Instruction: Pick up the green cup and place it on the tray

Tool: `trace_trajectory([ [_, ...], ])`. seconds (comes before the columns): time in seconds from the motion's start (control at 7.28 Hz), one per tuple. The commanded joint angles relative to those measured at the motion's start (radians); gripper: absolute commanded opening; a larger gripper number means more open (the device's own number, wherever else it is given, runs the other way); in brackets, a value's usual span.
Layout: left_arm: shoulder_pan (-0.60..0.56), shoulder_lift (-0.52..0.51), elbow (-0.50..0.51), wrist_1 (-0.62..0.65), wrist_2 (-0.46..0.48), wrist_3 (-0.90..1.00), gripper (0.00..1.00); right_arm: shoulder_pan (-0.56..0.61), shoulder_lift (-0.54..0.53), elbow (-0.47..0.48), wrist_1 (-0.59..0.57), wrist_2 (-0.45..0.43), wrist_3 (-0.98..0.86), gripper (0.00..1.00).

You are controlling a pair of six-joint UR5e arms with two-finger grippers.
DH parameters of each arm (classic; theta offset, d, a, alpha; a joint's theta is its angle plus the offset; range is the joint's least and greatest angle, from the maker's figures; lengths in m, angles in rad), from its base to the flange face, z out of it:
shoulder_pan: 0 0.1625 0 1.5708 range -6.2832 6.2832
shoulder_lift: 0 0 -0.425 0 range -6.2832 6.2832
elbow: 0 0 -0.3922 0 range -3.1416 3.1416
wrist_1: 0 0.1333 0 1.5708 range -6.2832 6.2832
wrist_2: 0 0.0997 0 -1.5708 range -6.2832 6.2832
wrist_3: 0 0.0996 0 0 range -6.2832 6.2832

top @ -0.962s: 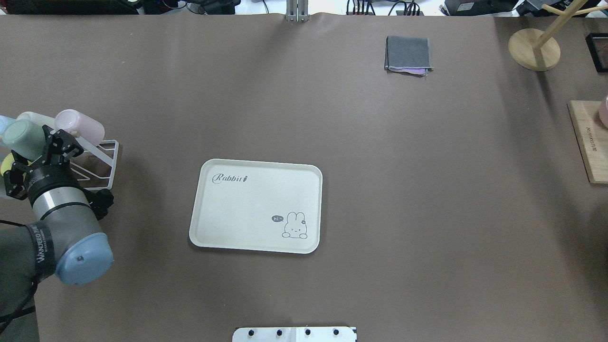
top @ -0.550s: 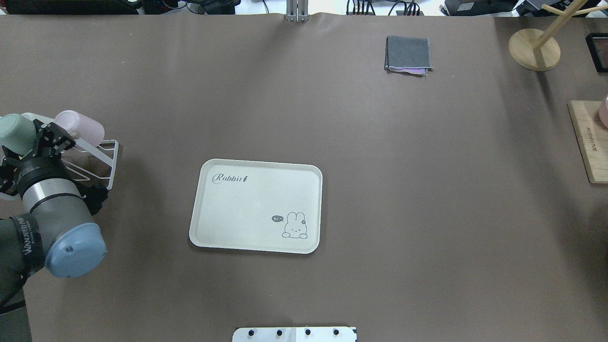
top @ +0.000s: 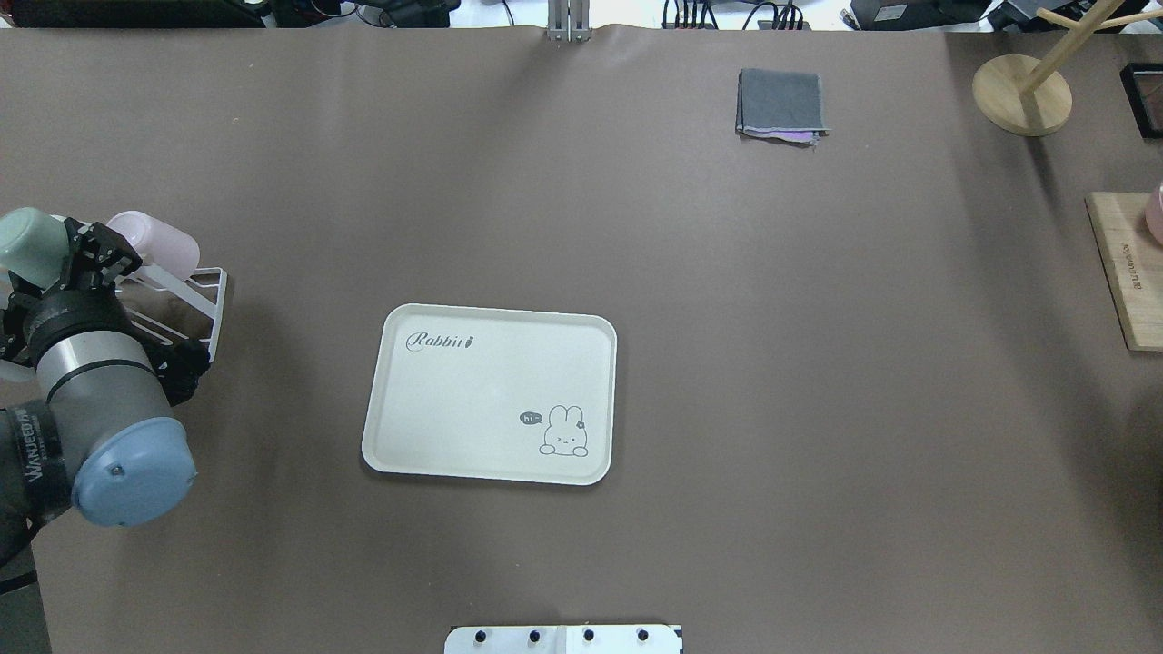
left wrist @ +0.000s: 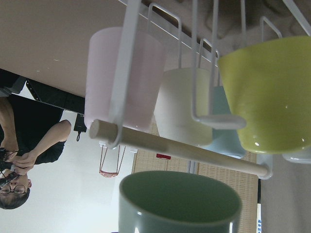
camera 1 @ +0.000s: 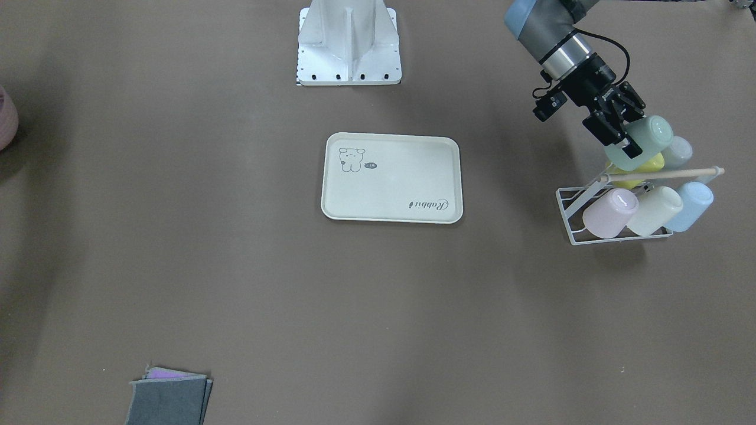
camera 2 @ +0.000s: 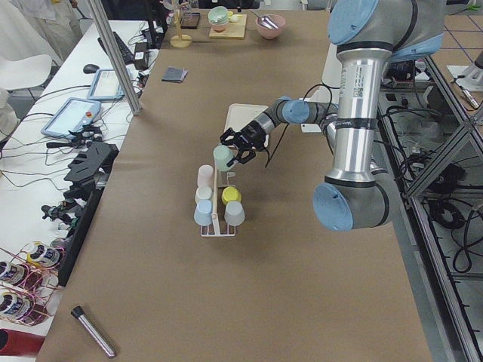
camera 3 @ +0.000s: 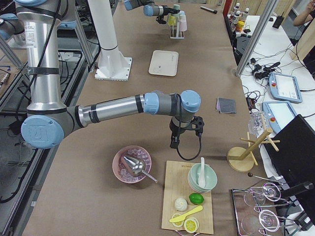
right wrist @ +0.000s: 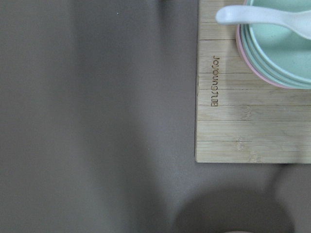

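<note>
Clamping green cup [camera 1: 648,137] in left end effector [camera 1: 623,139], cup tilted, just above wire rack [camera 1: 564,216] & its yellow cup [camera 1: 645,165]. Not on tray [camera 1: 390,183] yet, well apart from it at mid counter [camera 1: 236,265]. Right end effector [camera 3: 174,140] near wooden board [camera 3: 182,196] at far end; it's wide open.

Robotics lab. Aluminium frame post [camera 2: 115,56] stands at the desk's edge opposite the robot. Beyond that edge, a white bench [camera 2: 26,162] carries a teach pendant [camera 2: 78,115], keyboard [camera 2: 121,49] and loose cables [camera 3: 265,68].
</note>
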Motion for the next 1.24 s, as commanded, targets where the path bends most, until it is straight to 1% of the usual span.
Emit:
trace_trajectory([
  [0.0, -0.003, -0.002, -0.005, -0.063, 0.004, -0.006, 0.59, 0.0, -0.003, -0.001, 0.002, -0.005, 0.0, 1.0],
  [0.27, -0.004, -0.01, -0.002, -0.156, 0.036, -0.012, 0.51, 0.0, 0.0, -0.006, 0.002, -0.015, 0.0, 1.0],
  [0.41, -0.004, -0.01, 0.001, -0.19, 0.036, -0.013, 0.47, 0.0, 0.0, -0.009, 0.002, -0.018, 0.0, 1.0],
  [0.55, -0.004, -0.01, 0.006, -0.207, 0.036, -0.062, 0.43, 0.006, 0.0, -0.013, 0.003, -0.021, 0.0, 1.0],
  [0.69, 0.0, -0.008, 0.015, -0.207, 0.036, -0.148, 0.37, 0.017, 0.003, -0.01, 0.003, -0.021, 0.0, 1.0],
  [0.96, 0.01, -0.01, 0.024, -0.212, 0.025, -0.332, 0.3, 0.041, 0.002, -0.009, 0.0, -0.019, 0.0, 1.0],
  [1.1, 0.029, -0.01, 0.027, -0.228, 0.005, -0.427, 0.29, 0.057, 0.0, -0.007, 0.002, -0.021, 0.002, 1.0],
])
